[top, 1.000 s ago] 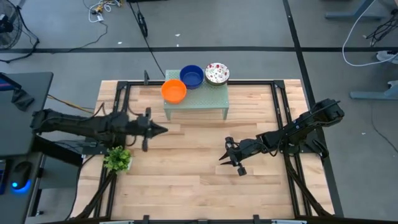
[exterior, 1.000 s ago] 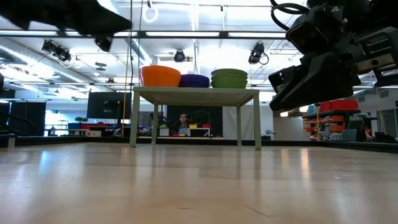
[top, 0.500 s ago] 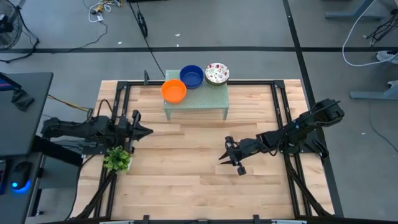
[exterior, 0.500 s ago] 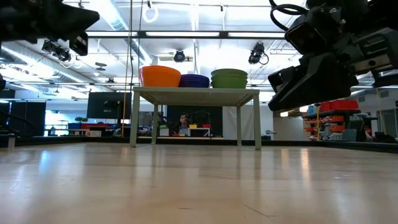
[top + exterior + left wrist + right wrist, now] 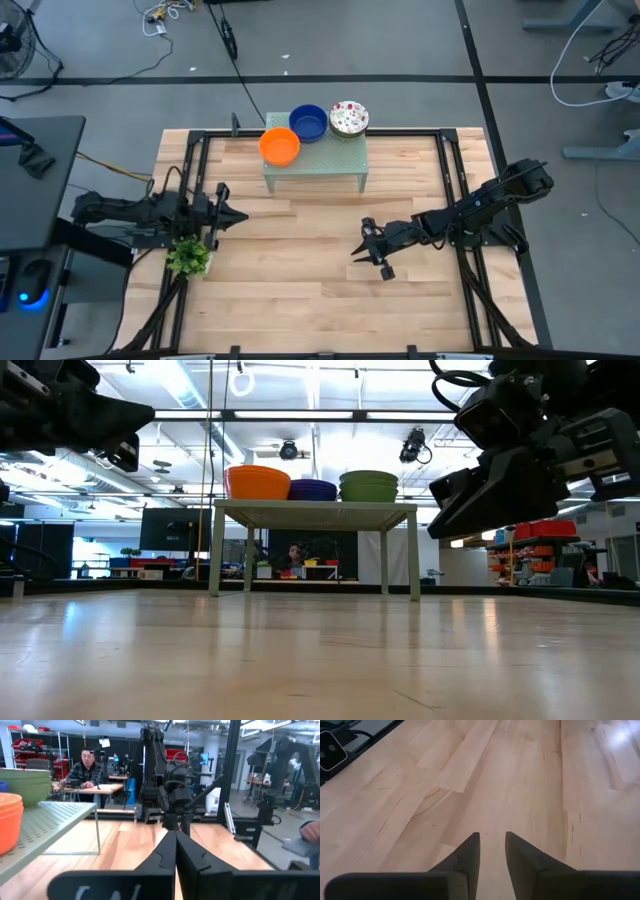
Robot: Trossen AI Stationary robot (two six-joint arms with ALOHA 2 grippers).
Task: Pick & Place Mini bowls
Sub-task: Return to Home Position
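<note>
Three stacks of mini bowls stand on their bases on the mint-green stand (image 5: 330, 168) at the table's far middle: an orange one (image 5: 280, 147) at its left corner, a dark blue one (image 5: 309, 123) and a white one with red speckles (image 5: 349, 118). In the low view they show as orange (image 5: 258, 482), blue (image 5: 313, 489) and green-sided (image 5: 368, 485). My left gripper (image 5: 243, 216) is shut and holds nothing, left of the stand and nearer than it. My right gripper (image 5: 357, 252) hangs open over bare wood right of the table's middle, with nothing between its fingers (image 5: 470, 852).
A small green plant (image 5: 188, 256) sits by the table's left edge, just near of my left arm. Black frame rails (image 5: 455, 190) run along the table's sides. Bare wood (image 5: 290, 290) fills the near half. A person (image 5: 85, 770) sits at a desk beyond the table.
My left gripper has drawn back toward the table's left edge and sunk lower, away from the stand, staying shut with nothing held. The bowls have not moved.
</note>
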